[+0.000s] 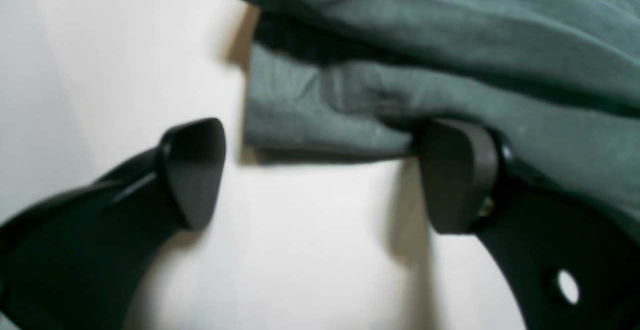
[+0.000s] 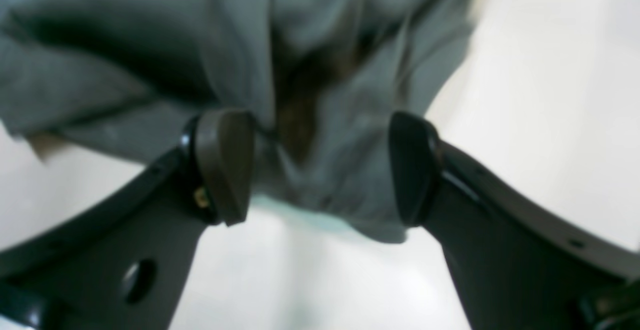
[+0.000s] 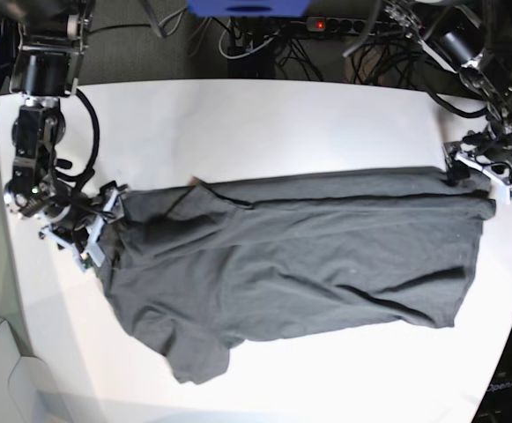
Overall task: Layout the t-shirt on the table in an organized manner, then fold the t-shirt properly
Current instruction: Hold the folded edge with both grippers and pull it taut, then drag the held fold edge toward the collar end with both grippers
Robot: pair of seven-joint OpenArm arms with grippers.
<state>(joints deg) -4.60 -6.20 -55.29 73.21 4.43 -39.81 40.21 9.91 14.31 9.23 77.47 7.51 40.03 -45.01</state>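
Lying spread across the white surface [image 3: 264, 123], the t-shirt [image 3: 291, 256] is flanked by both grippers. The left gripper [image 1: 320, 175] and right gripper [image 2: 320, 165] are seen at opposite ends of it, fingers [image 1: 195, 170] released.

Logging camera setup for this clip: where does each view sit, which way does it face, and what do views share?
Left wrist: on the left arm, looking past its open left gripper at the t-shirt edge.
Right wrist: on the right arm, looking past the open right gripper at bunched cloth.
Base: overhead, looking down on the table; both arms show.
Shared: shirt and white tabletop appear in all three.
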